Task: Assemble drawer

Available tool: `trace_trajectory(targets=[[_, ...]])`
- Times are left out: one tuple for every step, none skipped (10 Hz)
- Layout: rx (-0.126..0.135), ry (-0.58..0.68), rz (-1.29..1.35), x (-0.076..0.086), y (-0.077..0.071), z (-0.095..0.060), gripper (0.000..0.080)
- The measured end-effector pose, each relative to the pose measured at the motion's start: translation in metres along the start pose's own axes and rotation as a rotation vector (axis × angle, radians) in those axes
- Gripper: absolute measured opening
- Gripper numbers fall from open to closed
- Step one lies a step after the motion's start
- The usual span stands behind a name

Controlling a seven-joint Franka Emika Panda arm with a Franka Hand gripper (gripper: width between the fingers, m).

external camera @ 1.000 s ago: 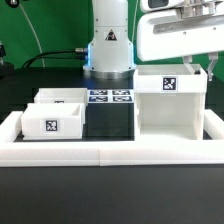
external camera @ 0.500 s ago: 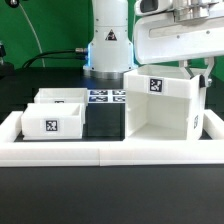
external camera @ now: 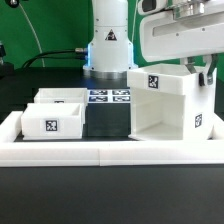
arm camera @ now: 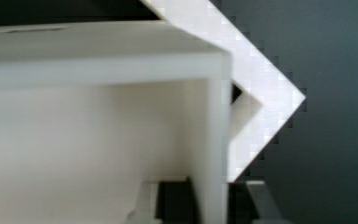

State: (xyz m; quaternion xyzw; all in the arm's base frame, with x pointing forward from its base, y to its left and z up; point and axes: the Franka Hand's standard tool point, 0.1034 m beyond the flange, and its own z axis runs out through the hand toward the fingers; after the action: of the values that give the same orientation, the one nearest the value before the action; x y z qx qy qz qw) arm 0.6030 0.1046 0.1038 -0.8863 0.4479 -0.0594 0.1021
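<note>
The white box housing (external camera: 165, 105) stands on the black tabletop at the exterior view's right, turned so one corner faces forward, with square tags on its top and side. My gripper (external camera: 208, 72) is shut on the housing's far right wall near the top edge. In the wrist view the wall (arm camera: 217, 130) runs between my two fingers (arm camera: 265, 205), one on each side. Two small white trays (external camera: 55, 113) stand side by side at the exterior view's left, the front one showing a tag.
The marker board (external camera: 110, 97) lies flat between the trays and the housing, in front of the robot base (external camera: 108, 45). A low white rail (external camera: 100, 152) edges the tabletop's front and sides.
The housing has been rotated about its upright axis while held: its tagged face swung from facing forward toward the exterior view's left, and a corner now points forward.
</note>
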Motion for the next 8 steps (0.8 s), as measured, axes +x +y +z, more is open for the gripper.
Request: trace_trajectory(targets=[[0.006, -0.002, 0.126, 0.0013, 0.0018, 0.0009, 0.0049], [0.021, 0.004, 0.236, 0.0044, 0.0018, 0.0005, 0.0049], [0.047, 0.002, 0.312, 0.008, 0.0009, -0.0006, 0.0051], [0.056, -0.002, 0.356, 0.0076, -0.0016, -0.0027, 0.0051], [0.06, -0.006, 0.397, 0.0083, -0.0014, -0.0028, 0.0052], [0.064, -0.014, 0.465, 0.008, -0.0018, -0.003, 0.0052], [0.067, -0.021, 0.516, 0.0077, -0.0018, -0.0029, 0.0052], [0.069, -0.024, 0.531, 0.0078, -0.0017, -0.0029, 0.0052]])
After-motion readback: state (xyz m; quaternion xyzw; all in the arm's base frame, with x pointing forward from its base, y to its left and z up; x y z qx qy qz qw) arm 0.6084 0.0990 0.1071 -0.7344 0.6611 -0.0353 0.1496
